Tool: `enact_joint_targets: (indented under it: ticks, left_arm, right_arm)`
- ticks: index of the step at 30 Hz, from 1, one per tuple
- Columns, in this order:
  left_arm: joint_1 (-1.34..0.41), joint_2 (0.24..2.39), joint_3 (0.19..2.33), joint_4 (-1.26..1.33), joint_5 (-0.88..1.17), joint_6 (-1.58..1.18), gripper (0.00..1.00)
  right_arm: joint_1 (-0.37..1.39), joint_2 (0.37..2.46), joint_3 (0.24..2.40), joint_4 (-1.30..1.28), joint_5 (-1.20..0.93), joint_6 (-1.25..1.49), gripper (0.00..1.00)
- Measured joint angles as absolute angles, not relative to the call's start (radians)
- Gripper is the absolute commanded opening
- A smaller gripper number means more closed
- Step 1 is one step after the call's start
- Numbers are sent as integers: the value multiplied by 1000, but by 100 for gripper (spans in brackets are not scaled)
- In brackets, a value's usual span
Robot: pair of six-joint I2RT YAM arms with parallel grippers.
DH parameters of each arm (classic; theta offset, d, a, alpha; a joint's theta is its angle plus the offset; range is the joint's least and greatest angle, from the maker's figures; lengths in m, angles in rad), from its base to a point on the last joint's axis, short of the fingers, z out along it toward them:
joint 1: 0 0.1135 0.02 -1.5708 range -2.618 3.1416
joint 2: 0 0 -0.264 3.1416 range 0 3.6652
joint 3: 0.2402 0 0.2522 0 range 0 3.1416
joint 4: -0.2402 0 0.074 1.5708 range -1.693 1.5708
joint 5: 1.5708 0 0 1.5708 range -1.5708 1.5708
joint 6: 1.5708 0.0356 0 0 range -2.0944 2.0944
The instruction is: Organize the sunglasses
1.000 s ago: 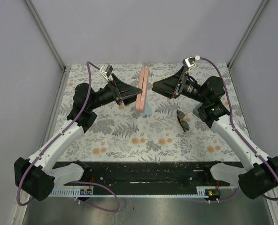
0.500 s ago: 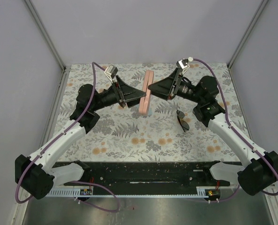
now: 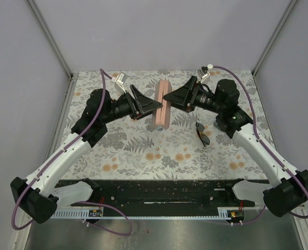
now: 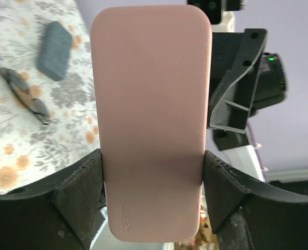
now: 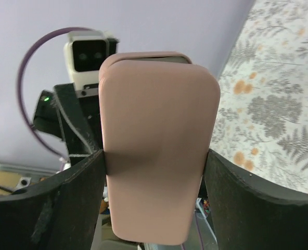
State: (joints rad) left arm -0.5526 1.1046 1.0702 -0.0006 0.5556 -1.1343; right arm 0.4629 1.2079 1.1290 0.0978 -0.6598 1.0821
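A dark-lensed pair of sunglasses [image 3: 202, 133] lies folded on the floral table to the right of centre, and the left wrist view shows the sunglasses [image 4: 24, 96] too. A pink oblong case [image 3: 162, 107] is up in the air on edge at the middle back, held from both sides. My left gripper [image 3: 155, 108] is shut on the pink case [image 4: 151, 120], one finger against each long side. My right gripper [image 3: 168, 97] comes in from the opposite side, and its fingers [image 5: 81, 192] press both sides of the pink case [image 5: 156, 151].
A blue-grey case [image 4: 54, 50] lies on the table beyond the sunglasses, near the right arm. Grey walls close in the table [image 3: 143, 151] at the back and on both sides. A black rail [image 3: 154, 192] runs along the near edge.
The right gripper has moved left onto the pink case and its jaws have narrowed around it. The left arm has carried the case slightly right.
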Motion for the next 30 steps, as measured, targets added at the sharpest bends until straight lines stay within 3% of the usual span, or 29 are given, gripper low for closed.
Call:
enact_joint_targets:
  ticks: [13, 14, 17, 30]
  left_arm:
    - [-704, 1191, 1164, -392, 67, -857, 38]
    - [-713, 1202, 1165, -405, 47, -846, 38]
    - [-726, 1226, 1167, -425, 14, -831, 39]
    - [-713, 1240, 1189, -586, -97, -735, 40]
  right_arm:
    - [485, 1322, 1238, -372, -418, 865, 66]
    - [487, 1330, 1238, -394, -403, 856, 71]
    - [490, 1349, 1238, -433, -379, 840, 99]
    - [475, 1214, 1181, -452, -224, 823, 99]
